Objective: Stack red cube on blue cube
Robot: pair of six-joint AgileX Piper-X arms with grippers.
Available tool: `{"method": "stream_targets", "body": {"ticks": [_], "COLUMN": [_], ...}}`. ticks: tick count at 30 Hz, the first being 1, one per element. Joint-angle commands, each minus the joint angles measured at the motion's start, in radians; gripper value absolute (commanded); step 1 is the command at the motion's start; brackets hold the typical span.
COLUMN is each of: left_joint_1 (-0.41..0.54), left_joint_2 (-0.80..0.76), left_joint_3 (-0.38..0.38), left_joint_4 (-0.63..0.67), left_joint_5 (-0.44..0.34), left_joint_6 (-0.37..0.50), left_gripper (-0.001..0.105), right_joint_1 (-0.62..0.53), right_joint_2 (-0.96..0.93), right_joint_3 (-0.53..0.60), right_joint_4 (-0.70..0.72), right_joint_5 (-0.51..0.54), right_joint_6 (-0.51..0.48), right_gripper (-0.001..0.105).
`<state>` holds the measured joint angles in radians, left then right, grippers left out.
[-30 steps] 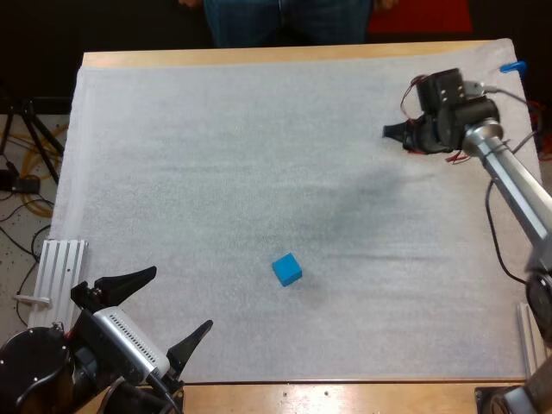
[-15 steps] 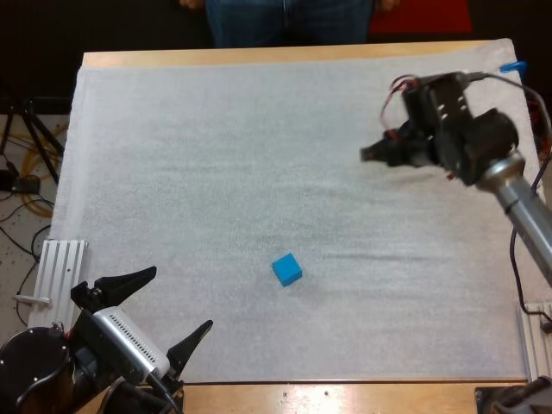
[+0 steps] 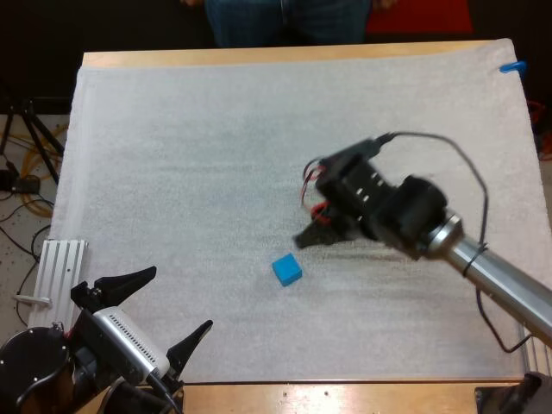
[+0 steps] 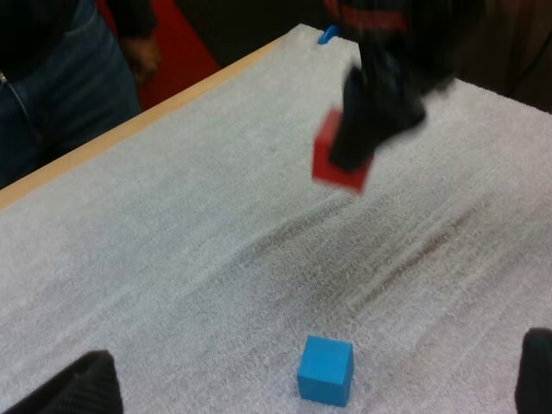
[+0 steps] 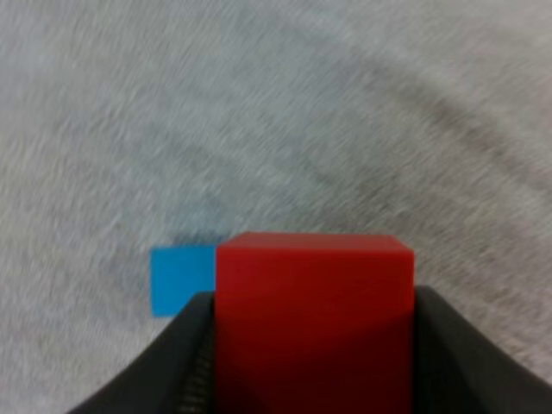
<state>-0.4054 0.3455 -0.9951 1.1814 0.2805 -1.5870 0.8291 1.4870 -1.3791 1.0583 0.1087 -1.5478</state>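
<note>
1. Open room: the white mat point(image 3: 172, 155) covers the wooden tabletop point(image 3: 259, 57) almost to its edges. The small blue cube point(image 3: 287, 269) sits on the mat, closer to the near edge than the far one. Bare mat lies on all sides of it.
2. A person in blue jeans point(image 3: 285, 21) stands at the tabletop's far edge.
3. The left jaws stand wide apart at the mat's near left corner. They hold nothing and are well apart from the blue cube.
4. The right jaws press on the small red cube point(image 5: 315, 319) from both sides.
5. Change: one second ago the right arm point(image 3: 483, 267) was near the mat's far right corner. It has since swung in to the mat's middle, and its jaws are now just beyond the blue cube. The blue cube and the left arm have not moved.
6. Left wrist view: the red cube hangs in the air, clear of the mat and of the blue cube.
7. Right wrist view: the red cube partly hides the blue cube, which shows past one of its edges.
</note>
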Motion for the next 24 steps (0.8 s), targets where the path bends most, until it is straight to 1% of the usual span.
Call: {"method": "stream_targets", "body": {"ticks": [1,3,8,12,15,18,22,24], "left_joint_1": [-0.002,-0.002,-0.002,-0.002,-0.002,-0.002,-0.002,-0.002], "left_joint_2": [0.001,0.001,0.001,0.001,0.001,0.001,0.001,0.001], "left_joint_3": [-0.004,-0.004,-0.004,-0.004,-0.004,-0.004,-0.004,-0.004], "left_joint_4": [0.003,0.003,0.003,0.003,0.003,0.003,0.003,0.003], "left_joint_5": [0.008,0.008,0.008,0.008,0.008,0.008,0.008,0.008], "left_joint_6": [0.0,0.0,0.0,0.0,0.0,0.0,0.0,0.0], "left_gripper": [0.087,0.087,0.087,0.087,0.087,0.087,0.087,0.087], "right_joint_1": [0.022,0.061,0.116,0.124,0.124,0.138,0.174,0.199], "right_joint_2": [-0.01,-0.01,0.022,0.067,0.097,0.12,0.134,0.143], "right_joint_3": [0.015,0.042,0.052,0.052,0.052,0.052,0.063,0.072], "right_joint_4": [-0.035,-0.074,-0.102,-0.133,-0.135,-0.135,-0.174,-0.209], "right_joint_5": [0.007,0.007,0.007,-0.007,-0.038,-0.044,-0.025,0.004], "right_joint_6": [0.008,0.013,0.013,0.016,0.027,0.027,0.027,0.027], "right_gripper": [0.023,0.023,0.023,0.023,0.023,0.023,0.023,0.023]}}
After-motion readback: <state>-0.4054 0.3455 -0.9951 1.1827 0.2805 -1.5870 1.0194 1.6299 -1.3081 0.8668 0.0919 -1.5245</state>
